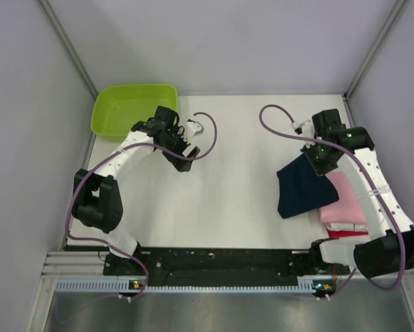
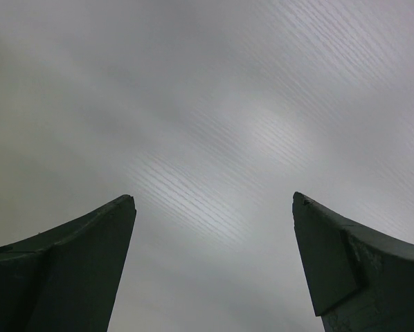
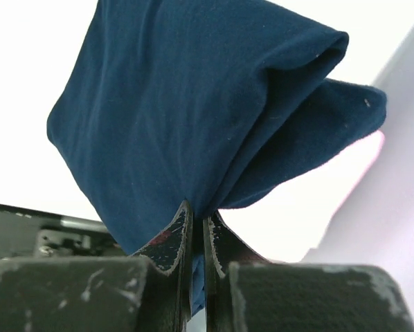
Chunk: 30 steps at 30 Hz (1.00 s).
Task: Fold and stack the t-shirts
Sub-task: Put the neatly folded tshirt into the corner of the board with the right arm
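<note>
My right gripper (image 1: pixel 325 166) is shut on the folded dark navy t-shirt (image 1: pixel 302 188) and holds it by its far edge, hanging just left of the stack. In the right wrist view the navy cloth (image 3: pixel 193 117) is pinched between the closed fingers, my right gripper (image 3: pixel 199 214) gripping its fold. The stack holds a pink folded t-shirt (image 1: pixel 347 199) on top, with white and red edges (image 1: pixel 345 232) below it. My left gripper (image 1: pixel 181 160) is open and empty over the bare white table at the back left; in the left wrist view (image 2: pixel 214 200) only the table shows between the spread fingers.
A lime green plastic tub (image 1: pixel 133 109) stands at the back left corner. Purple cables (image 1: pixel 208 131) loop off both wrists. The grey enclosure walls close in on the left, right and back. A black rail (image 1: pixel 221 261) runs along the near edge.
</note>
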Each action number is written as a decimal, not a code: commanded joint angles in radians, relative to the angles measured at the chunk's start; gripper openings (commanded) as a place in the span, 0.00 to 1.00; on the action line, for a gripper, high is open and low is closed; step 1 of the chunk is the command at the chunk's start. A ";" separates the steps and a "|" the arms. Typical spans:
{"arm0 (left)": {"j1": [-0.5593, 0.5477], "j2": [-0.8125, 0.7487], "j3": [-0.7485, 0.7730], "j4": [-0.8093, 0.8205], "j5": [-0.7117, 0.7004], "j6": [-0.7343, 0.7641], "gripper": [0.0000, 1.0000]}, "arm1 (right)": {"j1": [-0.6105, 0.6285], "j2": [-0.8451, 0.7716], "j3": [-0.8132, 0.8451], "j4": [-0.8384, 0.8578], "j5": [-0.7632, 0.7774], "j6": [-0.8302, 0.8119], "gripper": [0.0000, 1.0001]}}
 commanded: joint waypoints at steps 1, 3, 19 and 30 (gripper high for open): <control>0.000 -0.037 0.031 -0.003 -0.007 0.019 0.99 | -0.008 -0.046 0.092 -0.258 0.247 -0.062 0.00; 0.000 -0.037 0.032 0.000 -0.008 0.020 0.99 | -0.009 -0.070 0.115 -0.305 0.292 -0.084 0.00; 0.000 -0.019 0.017 0.011 0.024 0.013 0.99 | -0.001 -0.203 0.235 -0.381 0.338 -0.229 0.00; 0.000 -0.024 0.012 0.009 0.041 0.007 0.99 | -0.055 -0.255 0.047 -0.375 0.385 -0.390 0.00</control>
